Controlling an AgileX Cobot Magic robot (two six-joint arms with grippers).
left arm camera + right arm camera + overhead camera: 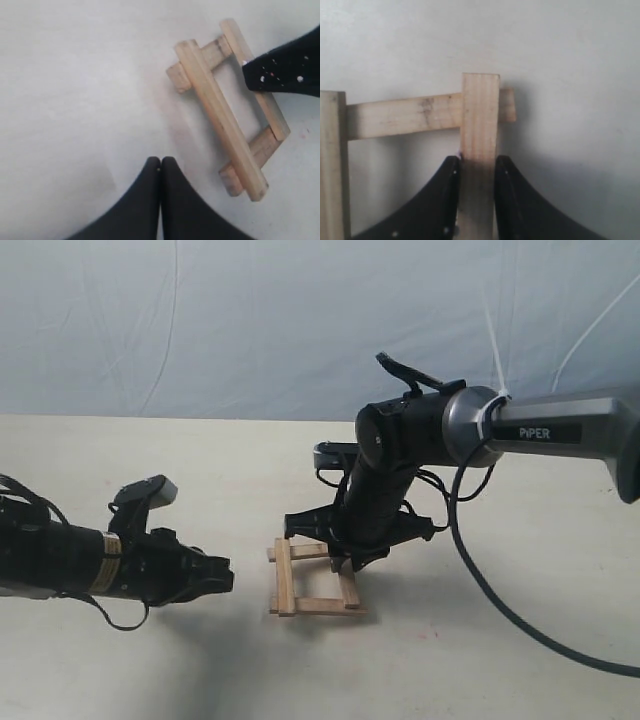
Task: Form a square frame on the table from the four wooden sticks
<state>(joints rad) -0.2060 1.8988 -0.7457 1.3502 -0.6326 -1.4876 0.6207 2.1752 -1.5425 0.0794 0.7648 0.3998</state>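
Light, stiff wooden sticks (217, 120), easily nudged on the desk (150, 460). The right gripper (477, 167) has its jaws pinching a side stick (480, 115) of the square frame (286, 585) across its width. The left gripper (161, 161) has its jaws touching, empty, beside the frame.

Left arm (70, 562): low at left, reaching right.
Left gripper (218, 576): fingers pressed together, empty.
Right arm (560, 425): from right, wrist bent down.
Right gripper (350, 562): clamped on wooden stick (480, 110).
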